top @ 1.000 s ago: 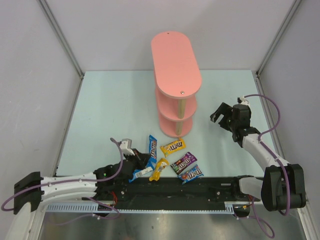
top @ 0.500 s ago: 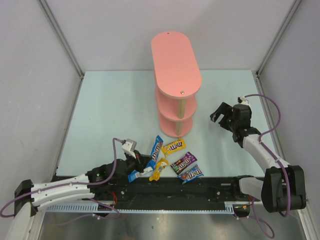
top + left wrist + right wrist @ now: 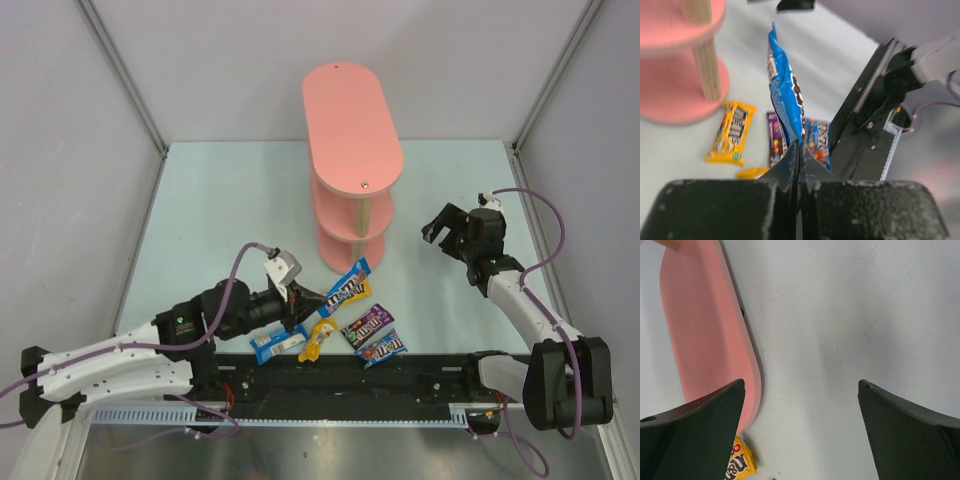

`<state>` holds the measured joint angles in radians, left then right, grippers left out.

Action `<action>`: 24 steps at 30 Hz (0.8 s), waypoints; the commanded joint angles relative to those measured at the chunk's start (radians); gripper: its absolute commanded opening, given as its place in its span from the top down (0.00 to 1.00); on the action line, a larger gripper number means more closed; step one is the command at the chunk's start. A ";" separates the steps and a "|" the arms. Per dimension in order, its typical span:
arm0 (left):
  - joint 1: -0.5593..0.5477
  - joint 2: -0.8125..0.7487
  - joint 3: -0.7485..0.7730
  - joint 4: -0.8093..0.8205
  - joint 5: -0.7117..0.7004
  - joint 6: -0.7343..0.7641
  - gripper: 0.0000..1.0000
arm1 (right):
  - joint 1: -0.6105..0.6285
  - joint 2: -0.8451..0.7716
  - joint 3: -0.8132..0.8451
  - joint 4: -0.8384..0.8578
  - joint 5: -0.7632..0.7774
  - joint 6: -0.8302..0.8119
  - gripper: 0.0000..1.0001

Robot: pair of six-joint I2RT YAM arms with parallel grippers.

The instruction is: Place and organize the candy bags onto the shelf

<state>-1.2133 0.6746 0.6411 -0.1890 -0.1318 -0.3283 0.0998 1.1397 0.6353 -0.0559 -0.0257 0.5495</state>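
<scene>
**Now the left gripper pinches a blue packet by the shelf**

From above, the left arm reaches across the pale table. Its jaws are pressed together on one end of the blue packet, which juts out towards the foot of the pink shelf. On the table near the arm lie a second blue packet, a crumpled yellow packet and a purple packet. The right gripper hangs to the right of the shelf, apart from it, with its jaws spread and nothing between them.

At the left wrist, the blue packet stands edge-on from the closed fingertips, clear of the table. Below it, a flat yellow packet lies just beside the shelf's bottom board, near a wooden post.

At the right wrist, both dark fingers stand wide apart over bare table. The shelf's edge shows on the left, with a yellow packet at its foot.
</scene>
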 commanded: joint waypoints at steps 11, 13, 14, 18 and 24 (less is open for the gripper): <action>0.023 0.196 0.549 -0.219 0.214 0.353 1.00 | -0.011 -0.018 -0.005 0.002 -0.003 0.004 0.00; 0.107 0.239 0.618 -0.248 0.350 0.386 1.00 | -0.011 -0.023 -0.005 0.001 -0.003 0.003 0.00; 0.145 0.275 0.671 -0.257 0.404 0.394 1.00 | -0.011 -0.026 -0.005 -0.001 -0.003 0.003 0.00; 0.360 0.351 0.778 -0.244 0.589 0.422 1.00 | -0.012 -0.043 -0.005 -0.004 0.000 -0.005 0.00; 0.581 0.541 0.982 -0.263 0.891 0.428 1.00 | -0.028 -0.057 -0.005 -0.001 -0.022 -0.008 0.00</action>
<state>-0.7338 1.1145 1.4906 -0.4355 0.5049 0.0612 0.0849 1.1095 0.6353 -0.0639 -0.0292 0.5488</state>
